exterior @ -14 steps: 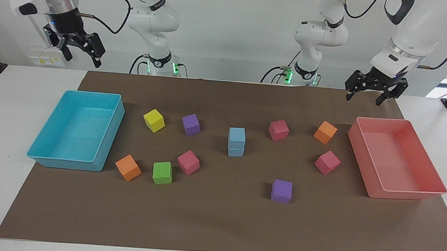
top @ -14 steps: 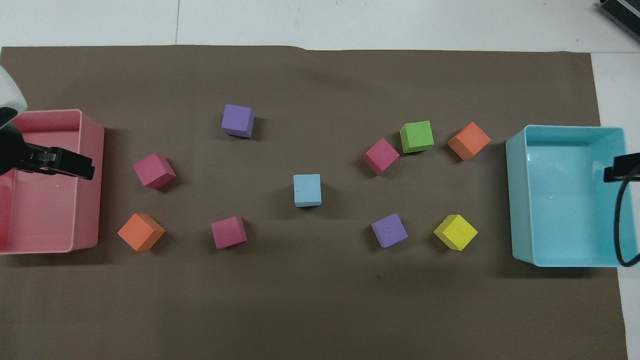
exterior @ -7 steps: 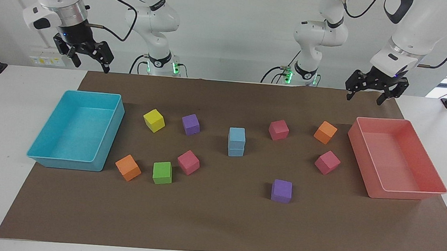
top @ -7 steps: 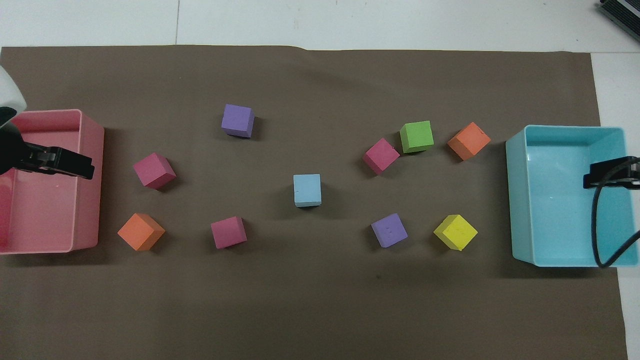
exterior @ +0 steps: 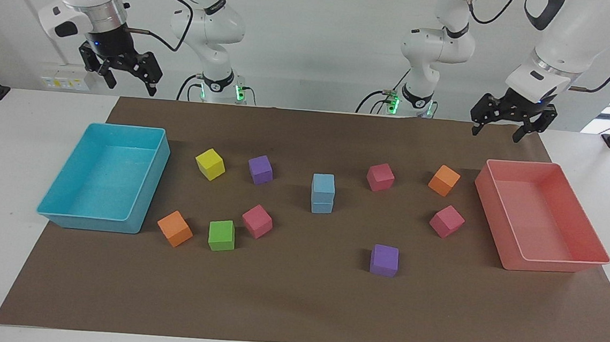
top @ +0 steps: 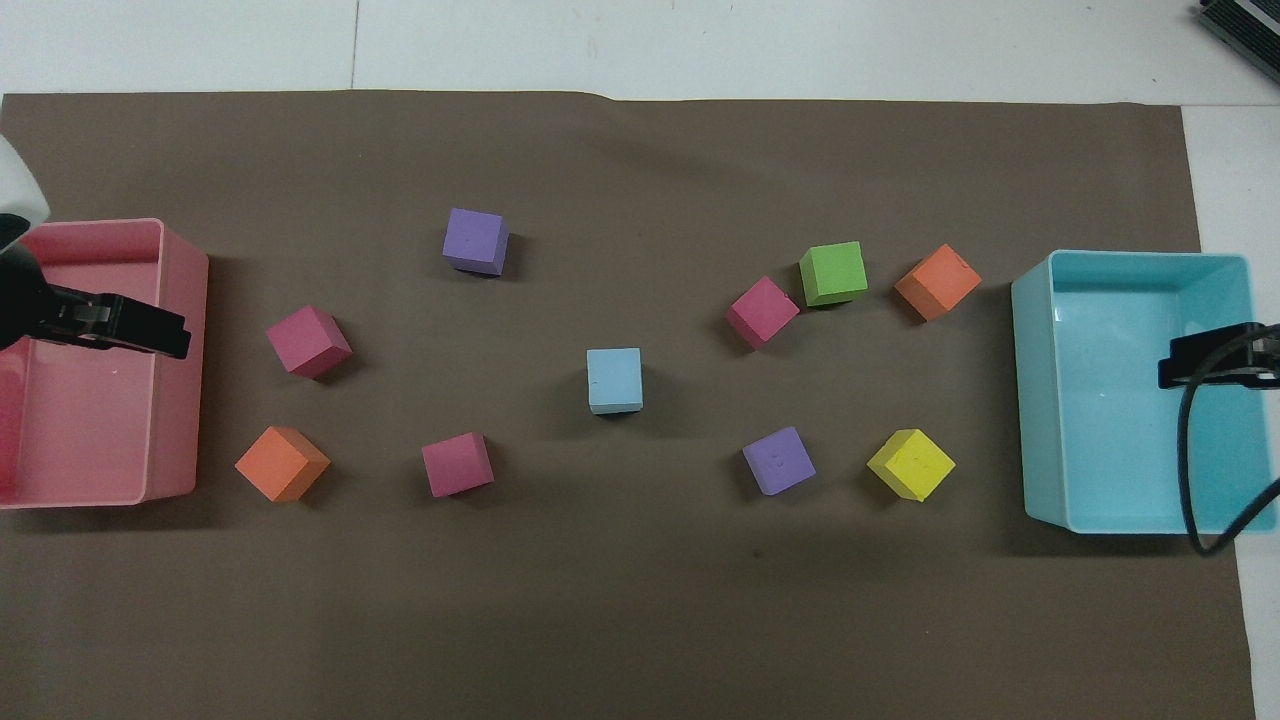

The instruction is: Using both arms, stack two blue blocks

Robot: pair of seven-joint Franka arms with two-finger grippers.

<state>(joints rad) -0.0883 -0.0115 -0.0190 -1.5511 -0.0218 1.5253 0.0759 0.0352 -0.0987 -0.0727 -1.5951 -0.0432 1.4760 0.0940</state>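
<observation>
Two light blue blocks stand stacked in the middle of the brown mat: the top one (exterior: 323,183) rests squarely on the bottom one (exterior: 322,206). In the overhead view only the top block (top: 614,379) shows. My left gripper (exterior: 495,135) is open and empty, raised over the pink tray's end nearest the robots; it also shows in the overhead view (top: 150,338). My right gripper (exterior: 131,87) is open and empty, raised over the cyan tray, and shows in the overhead view (top: 1200,368). Both grippers are well apart from the stack.
A cyan tray (exterior: 65,219) sits at the right arm's end, a pink tray (exterior: 556,266) at the left arm's end. Around the stack lie loose cubes: yellow (exterior: 210,164), green (exterior: 221,235), two purple, two orange and three pink.
My right gripper has moved in from the table's end to over the cyan tray. The left gripper and the stacked blue blocks have stayed put.
</observation>
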